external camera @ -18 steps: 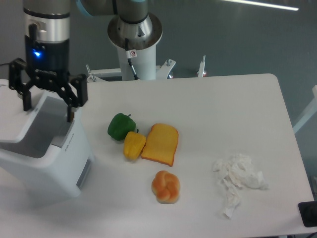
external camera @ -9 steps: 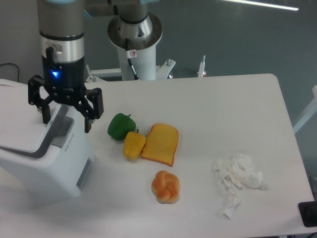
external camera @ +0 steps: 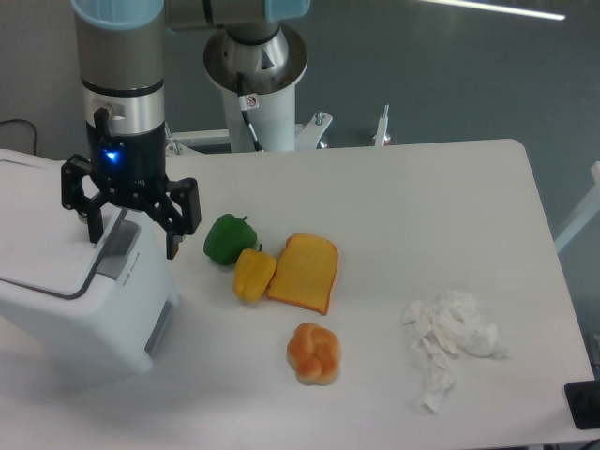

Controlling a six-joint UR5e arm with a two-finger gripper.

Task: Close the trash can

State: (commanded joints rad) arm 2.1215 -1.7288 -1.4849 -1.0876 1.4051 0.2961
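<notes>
The trash can (external camera: 89,314) is a large white boxy bin at the left of the table. Its flat white lid (external camera: 42,234) is nearly shut, still slightly raised, with the grey latch strip (external camera: 114,251) along the lid's right edge and a grey panel (external camera: 159,323) on the right side. My gripper (external camera: 131,230) hangs open just above the bin's right top edge, straddling the latch strip. One finger (external camera: 93,220) is over the lid and the other (external camera: 174,234) is past the bin's right side. It holds nothing.
Toy foods lie right of the bin: a green pepper (external camera: 228,239), a yellow pepper (external camera: 253,274), a toast slice (external camera: 304,272) and an orange bun (external camera: 314,352). Crumpled white paper (external camera: 450,339) lies at the right. The robot's base (external camera: 255,75) stands at the back.
The lid has come down from raised, with the bin's inside showing, to nearly shut. My gripper has moved right and slightly down over the bin's right edge.
</notes>
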